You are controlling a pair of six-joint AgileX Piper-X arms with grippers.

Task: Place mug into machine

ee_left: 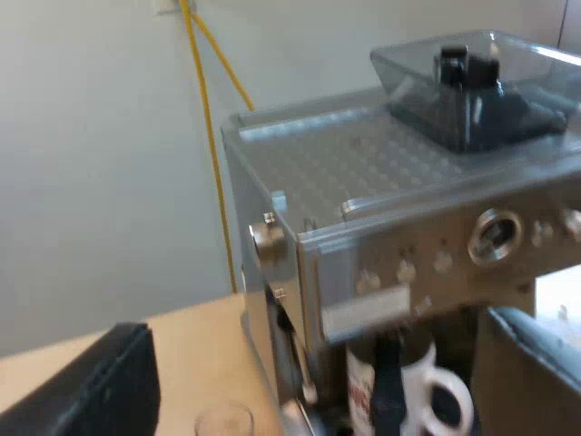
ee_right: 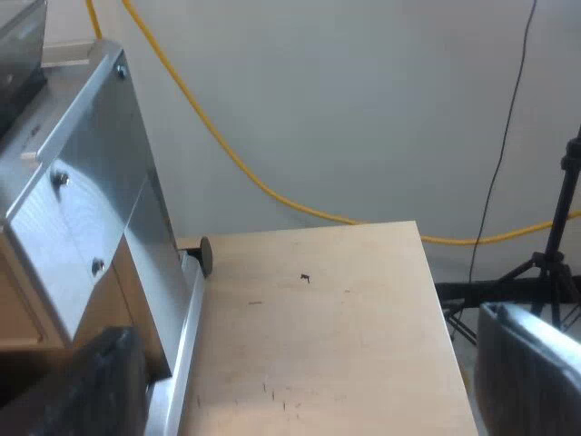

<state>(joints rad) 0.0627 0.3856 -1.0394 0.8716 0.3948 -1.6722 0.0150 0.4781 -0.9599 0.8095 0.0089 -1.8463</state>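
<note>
The espresso machine [ee_left: 399, 227] stands on a wooden table, its dark bean hopper [ee_left: 472, 91] on top. A white mug [ee_left: 427, 391] with red print sits under the machine's front, handle turned outward. A dark handle [ee_left: 388, 391] crosses in front of the mug. My left gripper [ee_left: 304, 395] is open, back from the machine's corner, its fingers [ee_left: 82, 391] wide apart and holding nothing. My right gripper [ee_right: 309, 386] is open over the bare tabletop [ee_right: 318, 327] beside the machine's metal side [ee_right: 82, 209], with nothing between its fingers [ee_right: 536, 372].
A small measuring glass [ee_left: 222, 421] stands on the table near the machine's corner. A yellow cable [ee_right: 272, 195] hangs along the wall behind. A black tripod [ee_right: 545, 263] stands past the table's edge.
</note>
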